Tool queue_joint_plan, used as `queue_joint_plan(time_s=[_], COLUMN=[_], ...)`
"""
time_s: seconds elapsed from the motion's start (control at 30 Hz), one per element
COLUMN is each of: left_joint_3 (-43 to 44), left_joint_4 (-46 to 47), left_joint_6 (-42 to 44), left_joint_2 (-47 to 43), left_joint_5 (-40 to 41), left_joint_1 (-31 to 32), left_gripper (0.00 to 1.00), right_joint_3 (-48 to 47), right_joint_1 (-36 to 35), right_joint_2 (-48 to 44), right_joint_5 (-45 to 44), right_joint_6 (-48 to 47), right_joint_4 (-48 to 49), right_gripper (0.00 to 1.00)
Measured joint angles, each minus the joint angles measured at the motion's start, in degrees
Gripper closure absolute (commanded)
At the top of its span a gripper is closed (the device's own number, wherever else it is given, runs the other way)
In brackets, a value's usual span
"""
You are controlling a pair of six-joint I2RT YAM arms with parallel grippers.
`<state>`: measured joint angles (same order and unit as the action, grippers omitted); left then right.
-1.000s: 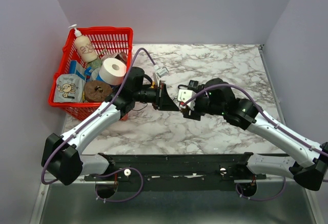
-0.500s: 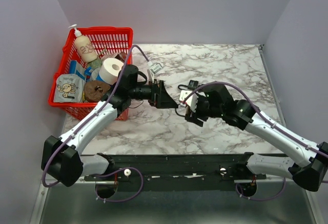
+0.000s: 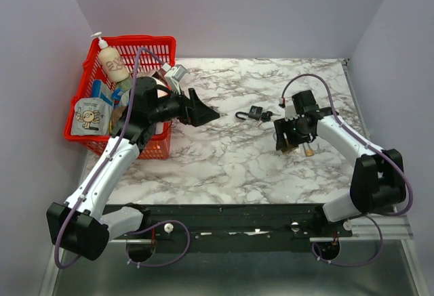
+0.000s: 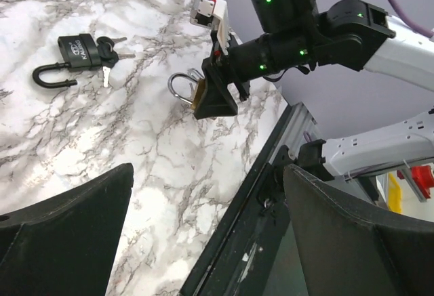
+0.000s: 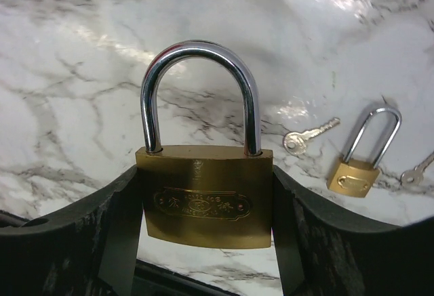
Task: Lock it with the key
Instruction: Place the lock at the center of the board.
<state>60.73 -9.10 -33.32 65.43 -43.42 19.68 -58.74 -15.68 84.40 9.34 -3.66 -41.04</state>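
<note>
L gripper [image 3: 202,111] opened wide, pulled well away from R gripper [image 3: 288,137]. R swung aside w/ brass padlock [image 5: 203,187] in its jaws; what L released unclear.

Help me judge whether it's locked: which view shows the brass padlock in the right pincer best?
Right wrist: the brass padlock sits face-on, large, in the right pincer, both shackle legs meeting the body. Left wrist shows it small and distant; the top view hides most of it under the pincer.

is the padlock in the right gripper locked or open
Shut: both shackle legs of the brass padlock sit inside its body.
</note>
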Motion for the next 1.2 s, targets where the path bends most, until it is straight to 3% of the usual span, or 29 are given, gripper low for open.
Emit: queue_joint_plan(time_s=[0.4,1.2], left_joint_3=[-0.2,-1.4], left_joint_4=[0.2,2.2], left_joint_6=[0.3,-0.2], left_joint_2=[-0.5,-0.5], left_joint_5=[1.9,2.5], left_joint_1=[-0.5,-0.6], left_gripper=[0.01,0.01], right_joint_3=[2.6,3.5], right_joint_1=[2.1,2.1], right_joint_2=[3.4,9.4], right_joint_5=[-4.8,-4.9], right_joint_6=[10.8,15.5], right_joint_4=[2.8,5.7], right_gripper=[0.75,0.66])
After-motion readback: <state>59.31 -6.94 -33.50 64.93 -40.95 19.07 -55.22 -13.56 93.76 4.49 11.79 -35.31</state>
